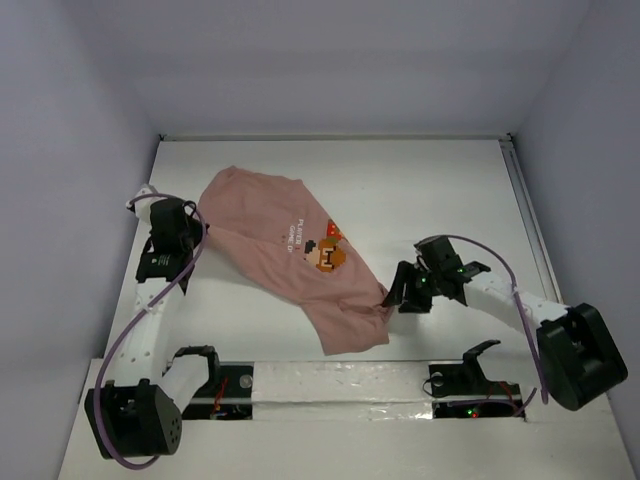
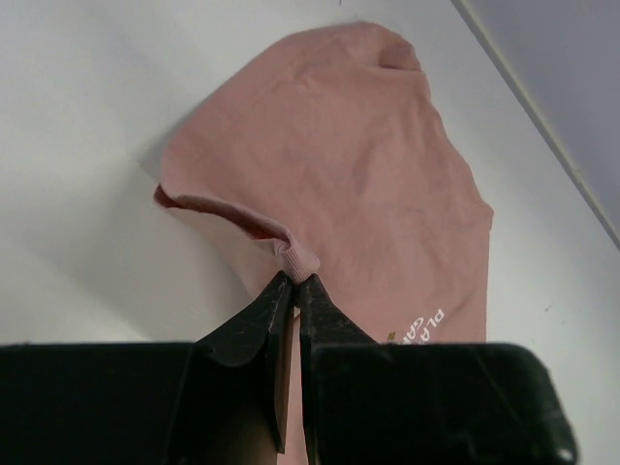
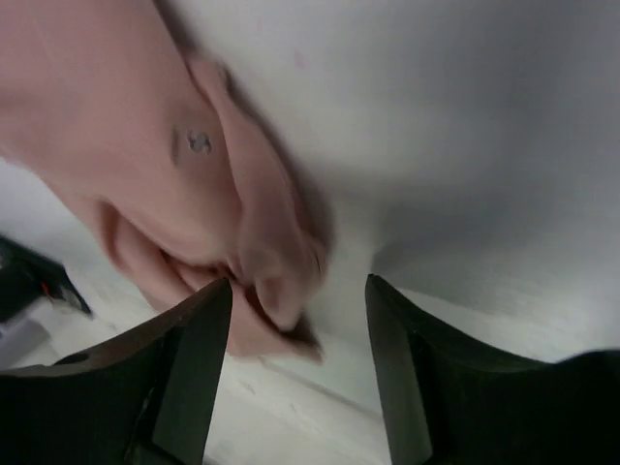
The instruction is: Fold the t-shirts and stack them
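I see the left pincer [image 2: 295, 282] pinching an edge of the t-shirt [image 1: 262, 225]; the right pincer [image 3: 300, 283] stands open at its bunched corner.

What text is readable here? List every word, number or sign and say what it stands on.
"PLA" above "GA": white lettering on the pink t-shirt, left wrist view; the rest is hidden.
"S": a dark mark on the t-shirt fabric, right wrist view; blurred, so uncertain.
Lettering beside the pixel graphic, top view: small, roughly "PLAYER" above "GAME".
No other text shows.
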Controlling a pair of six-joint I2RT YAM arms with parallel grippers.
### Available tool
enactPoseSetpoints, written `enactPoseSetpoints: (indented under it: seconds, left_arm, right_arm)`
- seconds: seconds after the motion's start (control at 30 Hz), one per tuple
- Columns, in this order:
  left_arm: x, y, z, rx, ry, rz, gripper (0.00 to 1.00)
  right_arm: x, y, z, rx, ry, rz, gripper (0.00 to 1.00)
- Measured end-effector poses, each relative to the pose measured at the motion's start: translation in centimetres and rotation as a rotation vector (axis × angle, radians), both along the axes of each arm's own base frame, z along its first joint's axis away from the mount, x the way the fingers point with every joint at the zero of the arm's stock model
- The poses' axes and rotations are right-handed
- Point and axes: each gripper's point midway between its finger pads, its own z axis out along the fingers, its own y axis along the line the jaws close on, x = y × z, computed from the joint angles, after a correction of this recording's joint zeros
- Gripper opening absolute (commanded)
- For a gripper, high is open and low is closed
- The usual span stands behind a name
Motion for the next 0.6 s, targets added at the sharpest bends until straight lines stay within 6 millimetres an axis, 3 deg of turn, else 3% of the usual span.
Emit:
enactPoseSetpoints:
  seconds: [0.03, 0.07, 0.1, 0.2, 0.23, 0.27, 0.33, 0.37, 0.4, 0.43, 0.5, 0.6]
  left_arm:
    - [0.0, -0.2, -0.2, -0.003, 0.004, -0.012, 0.00]
    - [0.0, -0.4, -0.5, -0.006, 0.010, -0.022, 0.00]
    - [0.1, -0.5, -0.7, -0.008, 0.014, -0.029, 0.00]
    - [0.6, -0.8, -1.3, -0.010, 0.027, -0.050, 0.00]
    - [0.8, -0.8, -1.5, -0.010, 0.031, -0.056, 0.00]
    - [1.0, -0.9, -1.8, -0.009, 0.037, -0.062, 0.00]
    - [1.5, -0.9, -2.5, -0.003, 0.055, -0.069, 0.00]
    - [1.6, -0.9, -3.0, 0.001, 0.072, -0.071, 0.00]
    - [1.7, -0.8, -3.5, 0.004, 0.087, -0.074, 0.00]
    - [1.8, -0.8, -4.0, 0.007, 0.103, -0.077, 0.00]
    - [1.9, -0.8, -4.5, 0.013, 0.121, -0.080, 0.00]
    - [2.0, -0.5, -4.0, 0.022, 0.112, -0.080, 0.00]
  right_arm:
    - [0.7, 0.5, 0.0, 0.013, -0.018, -0.007, 0.44]
    - [1.5, 0.8, -0.2, 0.017, -0.035, -0.013, 0.18]
    - [2.3, 1.1, -0.5, 0.018, -0.045, -0.014, 0.09]
    - [5.0, 1.4, -1.4, -0.018, -0.066, -0.050, 0.01]
    - [6.6, 1.7, -0.8, -0.027, -0.101, -0.064, 0.00]
    - [8.0, 1.8, -1.1, -0.048, -0.113, -0.074, 0.03]
    - [11.5, 2.3, -0.2, -0.077, -0.177, -0.101, 0.24]
    - [13.9, 2.7, 0.9, -0.082, -0.231, -0.121, 0.63]
    - [15.8, 3.0, 1.9, -0.082, -0.281, -0.140, 0.76]
    - [17.6, 3.1, 3.2, -0.083, -0.337, -0.156, 0.82]
    - [19.4, 3.3, 5.5, -0.081, -0.414, -0.172, 0.82]
    - [18.9, 2.3, 8.3, -0.072, -0.491, -0.184, 0.76]
